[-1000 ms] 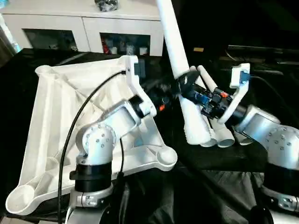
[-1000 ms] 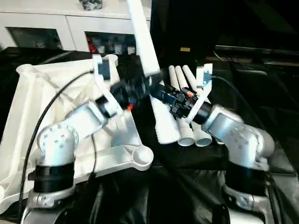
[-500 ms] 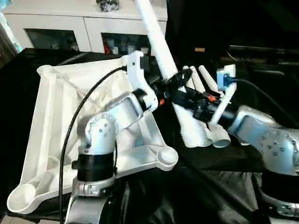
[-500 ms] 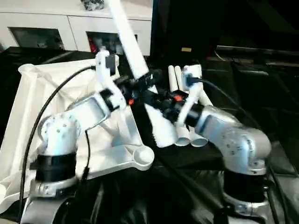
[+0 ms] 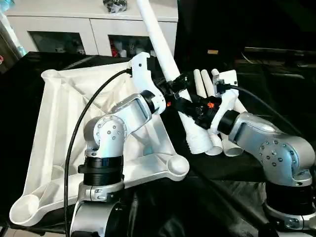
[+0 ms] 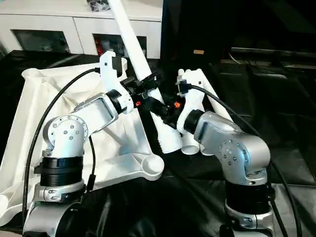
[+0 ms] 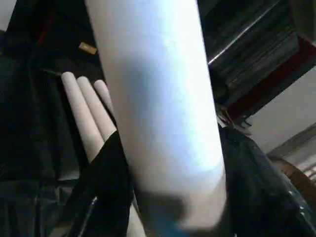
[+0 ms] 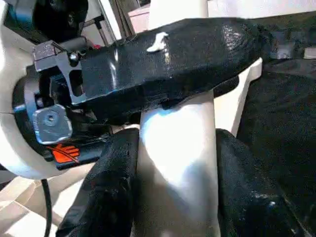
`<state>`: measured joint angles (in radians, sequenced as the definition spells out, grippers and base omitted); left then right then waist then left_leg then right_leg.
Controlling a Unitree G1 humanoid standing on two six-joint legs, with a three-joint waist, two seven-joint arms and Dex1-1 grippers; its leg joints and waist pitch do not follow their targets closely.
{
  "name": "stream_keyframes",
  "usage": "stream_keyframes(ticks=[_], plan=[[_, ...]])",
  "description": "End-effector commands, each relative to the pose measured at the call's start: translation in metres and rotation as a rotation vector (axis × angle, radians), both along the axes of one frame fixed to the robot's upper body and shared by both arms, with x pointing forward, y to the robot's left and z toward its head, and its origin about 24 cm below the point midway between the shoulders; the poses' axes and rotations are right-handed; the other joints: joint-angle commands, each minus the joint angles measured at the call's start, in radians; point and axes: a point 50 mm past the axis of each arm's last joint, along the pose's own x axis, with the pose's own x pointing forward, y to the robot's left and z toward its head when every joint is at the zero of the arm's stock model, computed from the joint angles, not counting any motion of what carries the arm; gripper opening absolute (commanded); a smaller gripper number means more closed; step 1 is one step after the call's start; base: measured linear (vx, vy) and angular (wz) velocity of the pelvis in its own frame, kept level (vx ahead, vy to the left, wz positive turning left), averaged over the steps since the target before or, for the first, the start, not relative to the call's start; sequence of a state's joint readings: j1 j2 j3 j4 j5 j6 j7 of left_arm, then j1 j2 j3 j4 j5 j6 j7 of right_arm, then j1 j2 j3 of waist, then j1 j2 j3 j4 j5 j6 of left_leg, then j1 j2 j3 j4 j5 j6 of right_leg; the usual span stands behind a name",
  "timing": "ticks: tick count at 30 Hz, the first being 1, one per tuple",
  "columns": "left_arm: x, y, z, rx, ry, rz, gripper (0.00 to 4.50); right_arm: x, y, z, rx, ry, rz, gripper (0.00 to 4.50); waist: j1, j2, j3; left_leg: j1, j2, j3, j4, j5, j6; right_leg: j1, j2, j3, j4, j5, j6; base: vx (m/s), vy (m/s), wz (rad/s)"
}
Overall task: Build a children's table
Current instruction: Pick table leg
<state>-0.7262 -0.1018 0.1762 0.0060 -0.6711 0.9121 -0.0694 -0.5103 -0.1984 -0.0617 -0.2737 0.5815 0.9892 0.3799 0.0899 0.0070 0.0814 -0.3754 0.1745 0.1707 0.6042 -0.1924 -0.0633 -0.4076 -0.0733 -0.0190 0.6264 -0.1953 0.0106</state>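
Note:
The children's table top [image 5: 59, 113] lies upside down on the black cloth at the left, ribs and round corner sockets [image 5: 176, 165] facing up. One white leg [image 5: 163, 44] rises tilted over the top's right edge, thick end low by the cloth. My right gripper [image 5: 191, 106] is shut on its lower part, with black fingers [image 8: 108, 192] on both sides of the leg [image 8: 175, 163]. My left gripper [image 5: 178, 83] grips the same leg [image 7: 158, 108] just above, one finger [image 8: 187, 54] lying across it. Several more legs [image 5: 205, 81] lie side by side behind the right gripper.
A white cabinet with glass doors [image 5: 89, 19] stands behind the table top. Black cloth [image 5: 237, 197] covers the work surface, with dark equipment at the back right [image 5: 276, 54]. A black cable [image 5: 79, 133] loops over my left arm.
My left gripper has closed in on the leg. The right arm has carried the leg leftward toward the table top, and the leg leans further left.

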Motion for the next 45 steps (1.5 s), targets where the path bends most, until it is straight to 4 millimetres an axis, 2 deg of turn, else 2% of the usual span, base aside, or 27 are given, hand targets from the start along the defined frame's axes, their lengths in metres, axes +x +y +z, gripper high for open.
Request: stream_keyframes(ticks=[1, 3, 4, 5, 6, 7, 8, 10, 13, 15, 17, 18, 23, 24, 30, 33, 35, 37, 41, 45], plan=[[0.006, 0.009, 0.000, 0.034, -0.007, 0.075, 2.27, -0.011, 0.014, 0.014, 0.016, -0.084, 0.091, 1.80, 0.004, 0.000, -0.085, 0.005, 0.025, -0.010, -0.059, -0.054, -0.009, 0.066, -0.042, 0.028, -0.066, -0.017, -0.207, 0.000, 0.000, 0.00], [0.005, 0.009, 0.002, 0.034, -0.026, 0.066, 2.23, -0.011, 0.014, 0.014, 0.013, -0.084, 0.094, 1.80, 0.005, 0.000, -0.087, 0.005, 0.026, -0.010, -0.058, -0.051, -0.006, 0.066, -0.043, 0.028, -0.065, -0.019, -0.207, 0.000, 0.000, 0.00], [0.004, 0.009, 0.003, 0.032, -0.029, 0.064, 2.23, -0.011, 0.014, 0.014, 0.012, -0.083, 0.094, 1.80, 0.003, -0.010, -0.087, 0.004, 0.026, -0.008, -0.058, -0.049, -0.003, 0.067, -0.042, 0.029, -0.066, -0.017, -0.206, 0.000, 0.000, 0.00], [0.004, 0.009, 0.003, 0.029, -0.036, 0.063, 2.19, -0.011, 0.014, 0.014, 0.008, -0.083, 0.096, 1.80, 0.005, -0.005, -0.087, 0.004, 0.026, -0.009, -0.058, -0.041, -0.001, 0.067, -0.043, 0.029, -0.063, -0.013, -0.208, 0.000, 0.000, 0.00], [0.003, 0.009, 0.004, 0.027, -0.041, 0.062, 2.19, -0.011, 0.014, 0.014, 0.004, -0.082, 0.098, 1.80, 0.005, -0.004, -0.087, 0.004, 0.026, -0.009, -0.057, -0.039, 0.000, 0.066, -0.043, 0.029, -0.064, -0.011, -0.207, 0.000, 0.000, 0.00], [0.002, 0.009, 0.004, 0.023, -0.045, 0.062, 2.17, -0.012, 0.014, 0.013, 0.000, -0.082, 0.101, 1.80, 0.005, -0.011, -0.089, 0.005, 0.026, -0.008, -0.056, -0.033, 0.005, 0.068, -0.043, 0.029, -0.062, -0.007, -0.207, 0.000, 0.000, 0.00], [0.002, 0.010, 0.005, 0.020, -0.047, 0.062, 2.17, -0.012, 0.014, 0.013, -0.001, -0.082, 0.103, 1.80, 0.006, -0.008, -0.089, 0.004, 0.027, -0.009, -0.056, -0.025, 0.007, 0.067, -0.043, 0.029, -0.061, -0.002, -0.208, 0.000, 0.000, 0.00], [-0.002, 0.010, 0.006, -0.004, -0.072, 0.029, 2.15, -0.013, 0.014, 0.013, -0.005, -0.084, 0.114, 1.80, 0.005, -0.014, -0.090, 0.003, 0.025, -0.007, -0.055, -0.016, 0.014, 0.069, -0.043, 0.029, -0.061, 0.006, -0.209, 0.000, 0.000, 0.00], [-0.003, 0.009, 0.008, -0.016, -0.087, 0.009, 2.12, -0.012, 0.014, 0.013, -0.006, -0.085, 0.114, 1.80, 0.004, -0.011, -0.089, 0.003, 0.025, -0.006, -0.055, -0.025, 0.014, 0.066, -0.043, 0.029, -0.062, -0.016, -0.208, 0.000, 0.000, 0.00], [-0.004, 0.009, 0.008, -0.017, -0.094, 0.004, 2.05, -0.012, 0.013, 0.013, -0.013, -0.084, 0.114, 1.80, 0.005, -0.016, -0.088, 0.005, 0.027, -0.006, -0.056, -0.036, 0.011, 0.066, -0.044, 0.029, -0.064, -0.049, -0.200, 0.000, 0.000, 0.00], [-0.004, 0.010, 0.008, -0.018, -0.098, 0.004, 2.03, -0.012, 0.013, 0.011, -0.025, -0.082, 0.116, 1.80, 0.004, -0.014, -0.088, 0.005, 0.027, -0.007, -0.056, -0.035, 0.007, 0.065, -0.043, 0.029, -0.064, -0.053, -0.194, 0.000, 0.000, 0.00], [-0.004, 0.010, 0.008, -0.018, -0.099, 0.004, 2.01, -0.012, 0.013, 0.011, -0.027, -0.082, 0.117, 1.80, 0.003, -0.018, -0.088, 0.004, 0.027, -0.006, -0.056, -0.034, 0.008, 0.065, -0.042, 0.030, -0.064, -0.051, -0.191, 0.000, 0.000, 0.00], [-0.005, 0.012, 0.006, -0.013, -0.108, 0.004, 1.97, -0.013, 0.011, 0.011, -0.037, -0.084, 0.123, 1.80, 0.005, -0.018, -0.089, 0.003, 0.026, -0.006, -0.054, -0.025, 0.011, 0.064, -0.043, 0.030, -0.062, -0.042, -0.191, 0.000, 0.000, 0.00], [-0.005, 0.012, 0.006, -0.013, -0.109, 0.003, 1.97, -0.013, 0.011, 0.011, -0.036, -0.084, 0.125, 2.36, 0.005, -0.017, -0.089, 0.003, 0.026, -0.006, -0.054, -0.024, 0.012, 0.064, -0.043, 0.030, -0.062, -0.043, -0.190, 0.000, 0.000, 0.00], [-0.006, 0.014, 0.007, 0.010, -0.160, -0.043, 1.93, -0.014, 0.006, 0.013, -0.022, -0.085, 0.184, 2.71, 0.005, -0.017, -0.090, 0.004, 0.026, -0.006, -0.054, -0.037, 0.015, 0.063, -0.044, 0.029, -0.065, -0.072, -0.179, 0.000, 0.000, 0.00], [-0.006, 0.015, 0.007, 0.038, -0.201, -0.099, 1.87, -0.017, -0.002, 0.016, -0.022, -0.074, 0.240, 3.01, 0.010, -0.015, -0.091, 0.009, 0.028, -0.004, -0.053, -0.037, 0.019, 0.058, -0.042, 0.030, -0.063, -0.065, -0.189, 0.000, 0.000, 0.00], [-0.006, 0.016, 0.006, 0.050, -0.215, -0.125, 1.87, -0.017, -0.007, 0.017, -0.024, -0.073, 0.259, 3.08, 0.011, -0.014, -0.090, 0.007, 0.029, -0.005, -0.053, -0.039, 0.020, 0.060, -0.043, 0.029, -0.062, -0.062, -0.193, 0.000, 0.000, 0.00], [-0.007, 0.016, 0.006, 0.050, -0.240, -0.198, 1.87, -0.016, -0.015, 0.019, -0.003, -0.053, 0.291, 3.36, 0.011, -0.014, -0.091, 0.005, 0.028, -0.005, -0.053, -0.038, 0.020, 0.061, -0.044, 0.028, -0.061, -0.062, -0.197, 0.000, 0.000, 0.00], [-0.015, 0.014, 0.010, 0.009, -0.284, -0.350, 1.87, -0.017, -0.025, 0.020, 0.049, -0.013, 0.347, 3.41, 0.015, -0.014, -0.091, 0.006, 0.029, -0.005, -0.053, -0.047, 0.025, 0.061, -0.047, 0.027, -0.061, -0.076, -0.213, 0.000, 0.000, 0.00], [-0.027, 0.008, 0.019, -0.103, -0.341, -0.502, 1.87, -0.018, -0.030, 0.011, 0.030, 0.040, 0.387, 3.41, 0.018, -0.014, -0.092, 0.006, 0.029, -0.002, -0.052, -0.051, 0.019, 0.059, -0.048, 0.027, -0.060, -0.077, -0.237, 0.000, 0.000, 0.00]])
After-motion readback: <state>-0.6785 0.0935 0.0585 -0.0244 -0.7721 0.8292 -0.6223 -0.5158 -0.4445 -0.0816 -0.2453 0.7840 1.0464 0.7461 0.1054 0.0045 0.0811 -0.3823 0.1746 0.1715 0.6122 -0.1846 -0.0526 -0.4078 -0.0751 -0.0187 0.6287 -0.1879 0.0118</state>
